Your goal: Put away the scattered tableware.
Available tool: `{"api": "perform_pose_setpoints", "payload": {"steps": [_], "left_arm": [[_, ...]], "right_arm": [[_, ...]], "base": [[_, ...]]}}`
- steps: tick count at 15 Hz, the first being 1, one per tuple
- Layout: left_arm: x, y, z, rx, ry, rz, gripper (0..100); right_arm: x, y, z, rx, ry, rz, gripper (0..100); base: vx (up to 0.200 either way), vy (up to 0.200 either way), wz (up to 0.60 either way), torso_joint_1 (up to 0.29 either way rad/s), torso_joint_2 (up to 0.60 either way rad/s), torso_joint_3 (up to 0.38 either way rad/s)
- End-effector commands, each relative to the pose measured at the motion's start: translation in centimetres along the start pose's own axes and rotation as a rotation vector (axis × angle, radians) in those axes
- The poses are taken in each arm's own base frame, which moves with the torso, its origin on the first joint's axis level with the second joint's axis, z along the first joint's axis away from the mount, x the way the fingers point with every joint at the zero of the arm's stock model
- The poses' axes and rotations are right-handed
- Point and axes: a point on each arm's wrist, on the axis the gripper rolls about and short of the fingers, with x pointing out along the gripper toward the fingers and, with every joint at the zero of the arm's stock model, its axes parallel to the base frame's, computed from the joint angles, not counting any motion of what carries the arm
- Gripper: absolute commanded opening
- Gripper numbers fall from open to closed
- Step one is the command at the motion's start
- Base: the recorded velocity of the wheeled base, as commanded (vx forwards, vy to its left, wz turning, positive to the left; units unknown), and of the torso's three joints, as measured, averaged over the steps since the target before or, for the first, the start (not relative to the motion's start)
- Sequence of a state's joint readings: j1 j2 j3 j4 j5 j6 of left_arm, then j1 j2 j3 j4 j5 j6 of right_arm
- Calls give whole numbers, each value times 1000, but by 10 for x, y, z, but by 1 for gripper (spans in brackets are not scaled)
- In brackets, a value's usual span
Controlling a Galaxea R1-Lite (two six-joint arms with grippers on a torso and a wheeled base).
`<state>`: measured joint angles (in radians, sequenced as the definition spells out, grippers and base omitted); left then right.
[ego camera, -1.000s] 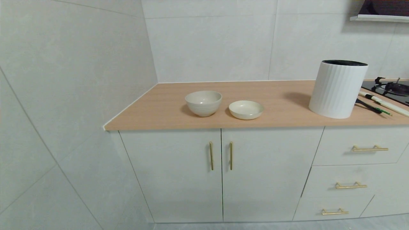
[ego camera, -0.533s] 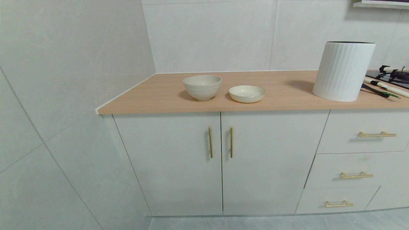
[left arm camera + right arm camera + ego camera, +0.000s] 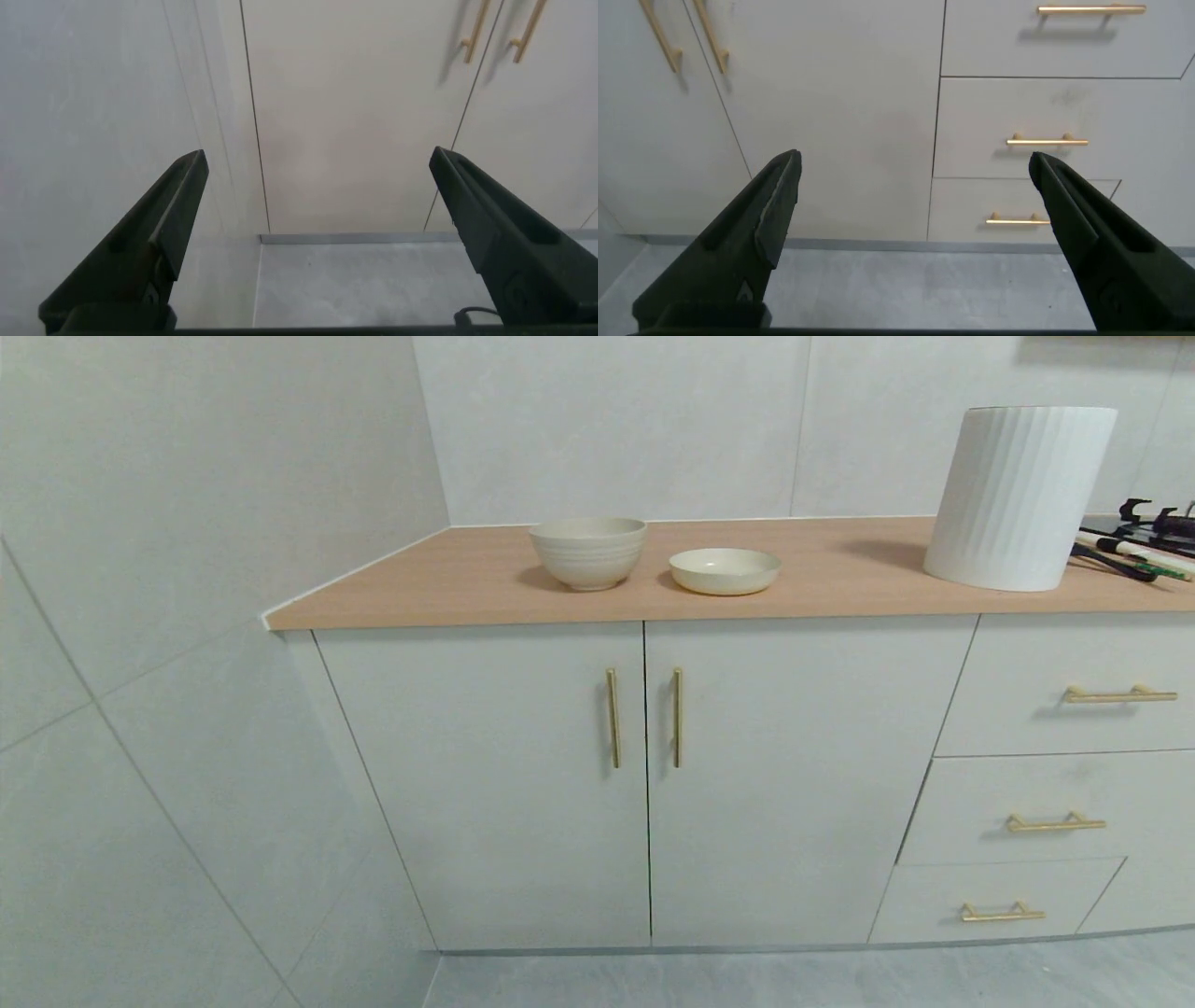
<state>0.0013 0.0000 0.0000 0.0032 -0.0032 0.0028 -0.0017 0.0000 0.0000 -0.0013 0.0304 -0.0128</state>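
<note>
1. Whole head view has shifted since a second ago: the camera has dropped lower. Everything sits higher in frame and more of the floor now shows. That is a camera move; nothing on top has moved.
2. Cabinet doors are now centre frame, both closed, with the gold handles side by side at the seam. Drawers to the robot's right are also closed.
3. Countertop is now seen at a shallow angle, near the top of the view.
4. White ribbed container stands upright at the right end of the countertop, in the same spot relative to the rest.
5. Left gripper is low, facing the cabinet base and floor, fingers wide apart and holding nothing. Right gripper is low, facing the drawers, fingers also wide apart and holding nothing.
6. Bowl is upright on the countertop above the left door, untouched.
7. Shallow dish is just beside the bowl, to its right, with a small gap between them.
8. Utensils lie beyond the container at the far right edge.
9. Judgement: nothing is put away yet. The lowering looks like lining up on the doors, probably to open storage before any pickup.
</note>
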Motion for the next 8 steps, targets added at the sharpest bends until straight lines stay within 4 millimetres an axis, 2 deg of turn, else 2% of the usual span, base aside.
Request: {"api": "perform_pose_setpoints", "payload": {"steps": [1, 5, 8], "left_arm": [[0, 0, 0, 0, 0, 0, 100], [0, 0, 0, 0, 0, 0, 100], [0, 0, 0, 0, 0, 0, 100]], "right_arm": [[0, 0, 0, -1, -2, 0, 100], [0, 0, 0, -1, 0, 0, 100], [0, 0, 0, -1, 1, 0, 100]], "base": [[0, 0, 0, 0, 0, 0], [0, 0, 0, 0, 0, 0], [200, 0, 0, -1, 2, -2]]}}
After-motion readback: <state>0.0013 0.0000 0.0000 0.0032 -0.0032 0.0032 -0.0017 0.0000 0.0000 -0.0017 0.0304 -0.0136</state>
